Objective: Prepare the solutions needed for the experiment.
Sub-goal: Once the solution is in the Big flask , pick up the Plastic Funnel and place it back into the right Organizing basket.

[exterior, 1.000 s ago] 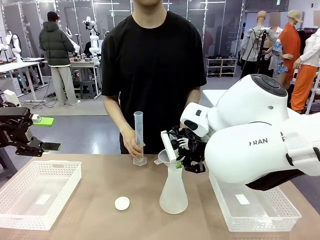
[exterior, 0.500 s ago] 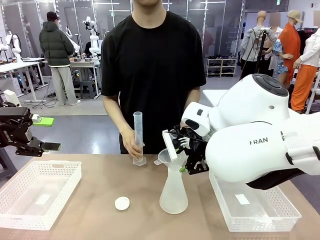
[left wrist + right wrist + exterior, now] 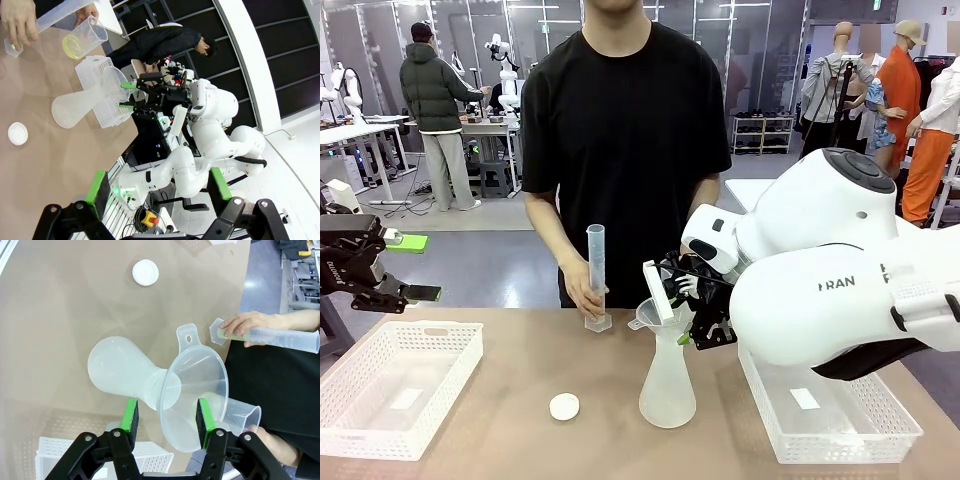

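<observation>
Two jaws of the right gripper [image 3: 167,416] stand partly open, clamping nothing, astride the translucent plastic funnel [image 3: 195,375] seated in the frosted conical flask [image 3: 117,367] at frame centre; pouring the pale yellow solution [image 3: 74,46], in the clear beaker [image 3: 92,30] upper left, likely follows, needing a steady funnel.

beaker [image 3: 242,415] half hidden behind funnel [image 3: 195,390], cylinder [image 3: 55,15] cut off at top edge, flask [image 3: 667,385] contents perhaps unreadable
</observation>
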`<state>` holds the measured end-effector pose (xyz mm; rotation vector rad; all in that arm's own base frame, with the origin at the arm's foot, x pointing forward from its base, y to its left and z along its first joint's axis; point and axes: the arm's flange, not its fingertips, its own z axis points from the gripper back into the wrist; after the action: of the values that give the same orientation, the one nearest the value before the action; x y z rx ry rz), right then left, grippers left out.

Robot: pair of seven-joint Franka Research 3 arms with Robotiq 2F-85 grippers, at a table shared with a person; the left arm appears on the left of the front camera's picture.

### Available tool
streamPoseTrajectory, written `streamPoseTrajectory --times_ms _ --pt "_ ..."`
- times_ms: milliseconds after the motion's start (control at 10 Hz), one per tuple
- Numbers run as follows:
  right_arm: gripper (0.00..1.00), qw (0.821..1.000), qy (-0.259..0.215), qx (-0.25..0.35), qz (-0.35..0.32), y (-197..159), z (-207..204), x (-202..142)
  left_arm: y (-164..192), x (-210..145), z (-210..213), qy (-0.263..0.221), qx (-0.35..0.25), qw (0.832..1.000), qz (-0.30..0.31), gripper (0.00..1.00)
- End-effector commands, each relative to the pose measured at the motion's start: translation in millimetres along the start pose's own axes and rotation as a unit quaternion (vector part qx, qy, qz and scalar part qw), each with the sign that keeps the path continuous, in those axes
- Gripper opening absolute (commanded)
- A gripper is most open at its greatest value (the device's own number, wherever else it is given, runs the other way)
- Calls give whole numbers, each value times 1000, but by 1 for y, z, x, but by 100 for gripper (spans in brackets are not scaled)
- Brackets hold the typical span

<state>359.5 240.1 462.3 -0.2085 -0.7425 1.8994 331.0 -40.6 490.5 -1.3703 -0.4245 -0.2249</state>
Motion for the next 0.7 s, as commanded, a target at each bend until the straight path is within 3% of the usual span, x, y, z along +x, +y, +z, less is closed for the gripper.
streamPoseTrajectory --times_ms 0,300,400,600 --pt "59 1000 -2 0 -1 0 0 0 -2 2 -3 -6 -13 1000 -6 100" --pt "59 1000 -2 0 -1 0 0 0 -2 2 -3 -6 -13 1000 -6 100" --pt "55 1000 0 0 0 0 0 0 -2 2 -3 -6 -13 1000 -6 100" --pt "59 999 1 -45 3 -3 35 14 -2 2 -3 -6 -13 1000 -6 100"
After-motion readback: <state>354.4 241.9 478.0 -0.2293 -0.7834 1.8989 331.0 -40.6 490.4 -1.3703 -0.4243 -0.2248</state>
